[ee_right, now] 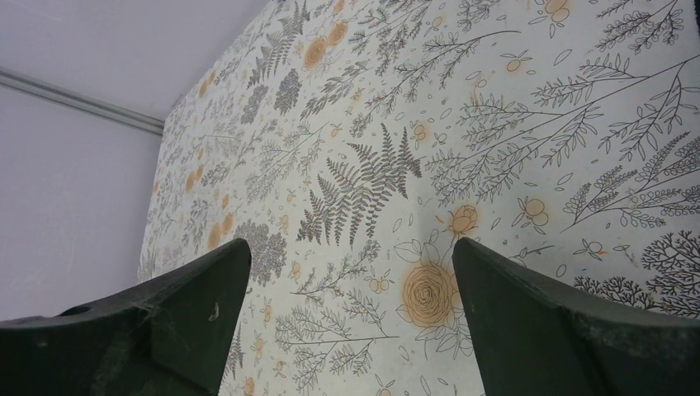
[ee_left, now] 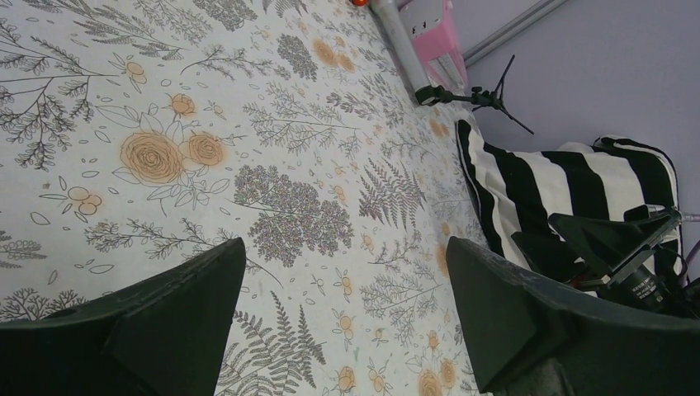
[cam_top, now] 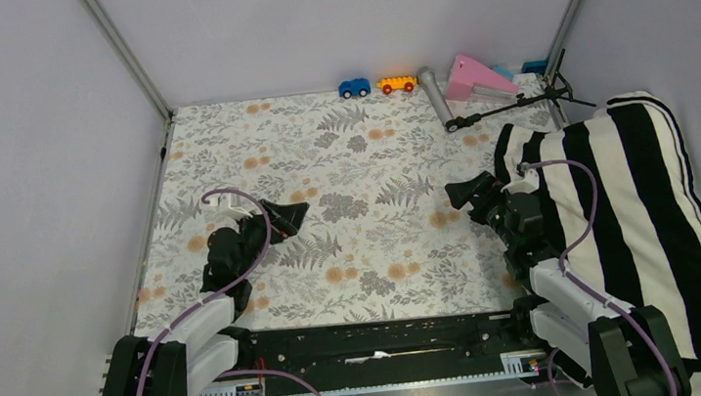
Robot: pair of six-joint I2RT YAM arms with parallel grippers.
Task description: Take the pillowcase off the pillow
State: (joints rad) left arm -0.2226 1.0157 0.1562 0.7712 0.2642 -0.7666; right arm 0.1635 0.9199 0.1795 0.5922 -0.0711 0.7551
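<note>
Floral-patterned cloth (cam_top: 365, 187) covers the surface, with a blue toy car (cam_top: 354, 87), an orange toy car (cam_top: 396, 83), a grey tube (cam_top: 434, 94), a pink object (cam_top: 473, 77) and a tripod (cam_top: 518, 102) along its far edge. The striped pillowcase (cam_top: 638, 207) lies bulky along the right side against the wall, its far corner near the tripod. The left end effector (cam_top: 285, 216) and right end effector (cam_top: 464, 191) are both spread wide over bare cloth, holding nothing, the right one just beside the pillowcase's inner edge.
</note>
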